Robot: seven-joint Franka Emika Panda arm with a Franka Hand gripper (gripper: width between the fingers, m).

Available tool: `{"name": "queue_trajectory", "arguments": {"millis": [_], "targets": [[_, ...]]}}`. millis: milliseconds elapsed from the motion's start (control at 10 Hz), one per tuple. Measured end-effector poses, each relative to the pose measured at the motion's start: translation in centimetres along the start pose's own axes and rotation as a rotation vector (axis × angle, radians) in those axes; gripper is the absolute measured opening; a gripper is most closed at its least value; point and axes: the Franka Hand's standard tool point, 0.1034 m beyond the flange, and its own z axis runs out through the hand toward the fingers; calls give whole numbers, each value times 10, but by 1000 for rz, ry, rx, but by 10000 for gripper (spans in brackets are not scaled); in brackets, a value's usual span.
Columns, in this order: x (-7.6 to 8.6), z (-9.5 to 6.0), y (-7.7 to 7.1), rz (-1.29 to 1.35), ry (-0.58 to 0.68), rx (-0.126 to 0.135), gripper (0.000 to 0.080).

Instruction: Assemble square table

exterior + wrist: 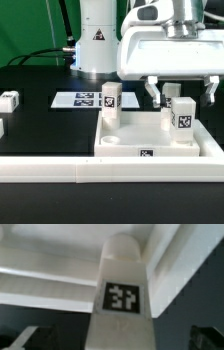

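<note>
My gripper point(182, 97) hangs spread above the tabletop point(120, 152). Its 2 fingers point(154, 95) stand on either side of an upright leg point(183, 116), with a gap showing on each side, so I am pinching nothing. In the wrist view that leg fills the middle of the picture. Its black-and-white tag point(121, 297) faces the camera, and my dark fingers sit well apart from it at both edges.

The tabletop lies flat on the black counter point(40, 125), rim upward, just behind the long white rail point(60, 172) that runs along the front. A small edge tag point(146, 153) sits on its front edge. The leg between my fingers stands inside the rim, toward the exterior view's right. I cannot tell whether it is seated in a corner pocket. A round pocket point(108, 134) shows open at the front corner on the exterior view's left.

A corner leg point(111, 100) stands upright at the tabletop's far corner on the exterior view's left, its tag facing forward. A loose leg point(9, 100) rests on the counter well apart from the tabletop, near the exterior view's left edge.

The marker board point(80, 98) lies flat on the counter behind the tabletop, just beside the corner leg. My arm's base point(95, 45) rises behind it.
</note>
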Motion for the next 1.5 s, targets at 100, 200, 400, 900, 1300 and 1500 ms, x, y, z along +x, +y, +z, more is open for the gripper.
{"name": "queue_trajectory", "arguments": {"millis": [100,200,400,900,1300,1500], "targets": [[1,-1,1,1,2,0,648],[-1,1,0,0,-5,0,648],[-4,3,0,3,-43,5,648],[4,12,3,80,-405,42,648],[0,14,8,91,-501,48,648],[0,14,8,91,-502,48,648]]}}
